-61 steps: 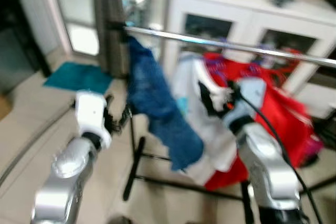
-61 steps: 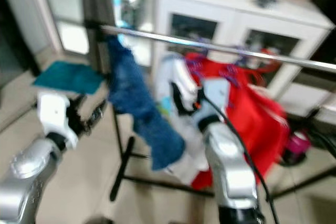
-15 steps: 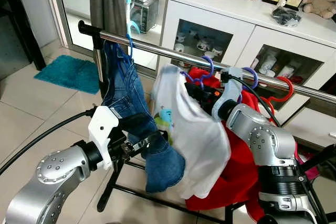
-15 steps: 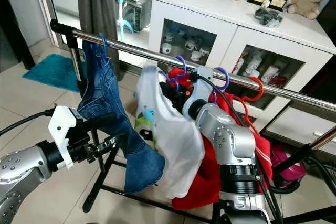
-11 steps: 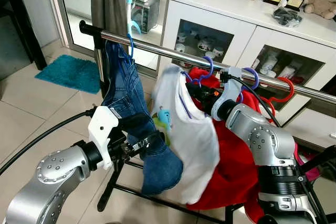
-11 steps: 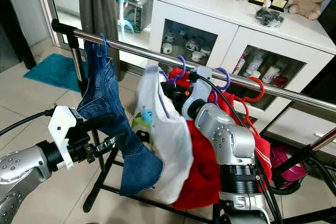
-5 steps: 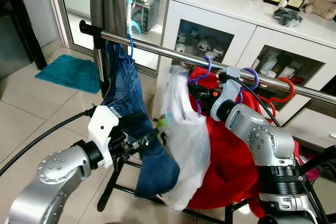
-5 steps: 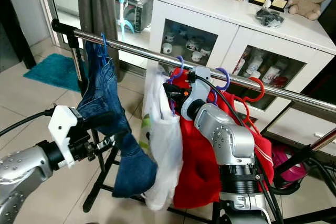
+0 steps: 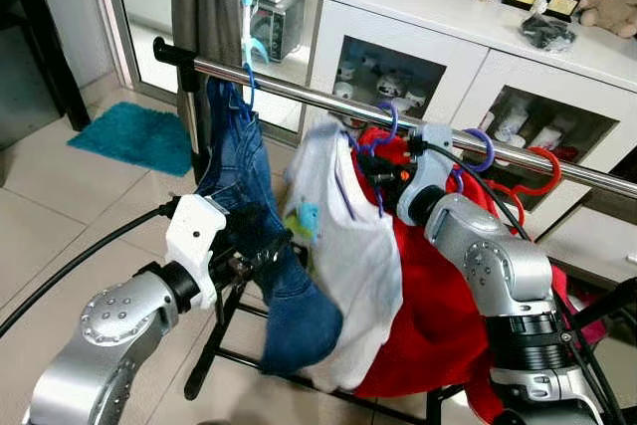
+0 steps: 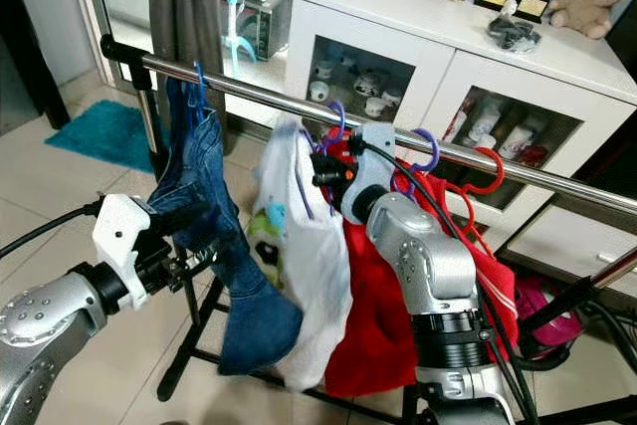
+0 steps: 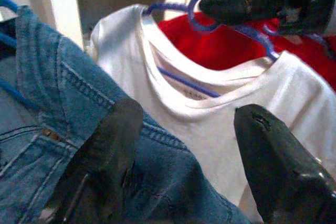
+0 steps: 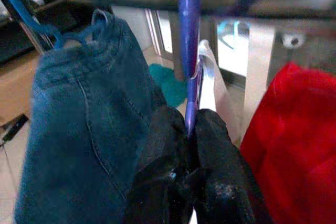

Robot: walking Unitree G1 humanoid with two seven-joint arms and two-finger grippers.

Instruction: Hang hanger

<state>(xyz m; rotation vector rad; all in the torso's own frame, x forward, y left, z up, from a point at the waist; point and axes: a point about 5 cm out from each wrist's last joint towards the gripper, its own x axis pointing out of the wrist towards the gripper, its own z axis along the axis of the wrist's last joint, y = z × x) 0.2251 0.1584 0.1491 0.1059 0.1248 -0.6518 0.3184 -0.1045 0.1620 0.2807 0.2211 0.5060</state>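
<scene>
A purple hanger [image 9: 384, 118] carries a white T-shirt [image 9: 350, 246]. My right gripper [image 12: 190, 125] is shut on the hanger's neck just below the steel rail [image 9: 289, 93]. The hook stands up against the rail, and I cannot tell whether it rests on it. To the left, blue jeans [image 9: 247, 196] hang from a blue hanger [image 9: 246, 72] on the same rail. My left gripper [image 11: 189, 114] is open, low beside the jeans, facing the shirt's collar. A red garment [image 9: 438, 296] hangs behind the shirt.
A white cabinet [image 9: 448, 47] with glass doors stands behind the rack, with trophies and a plush toy on top. A red hanger [image 9: 542, 171] sits further right on the rail. The rack's black base [image 9: 214, 355] is on the tiled floor. A teal mat [image 9: 129, 136] lies at left.
The white T-shirt has swung from edge-on to facing me more broadly. The jeans' lower leg has swayed. My right gripper still holds the hanger by the rail.
</scene>
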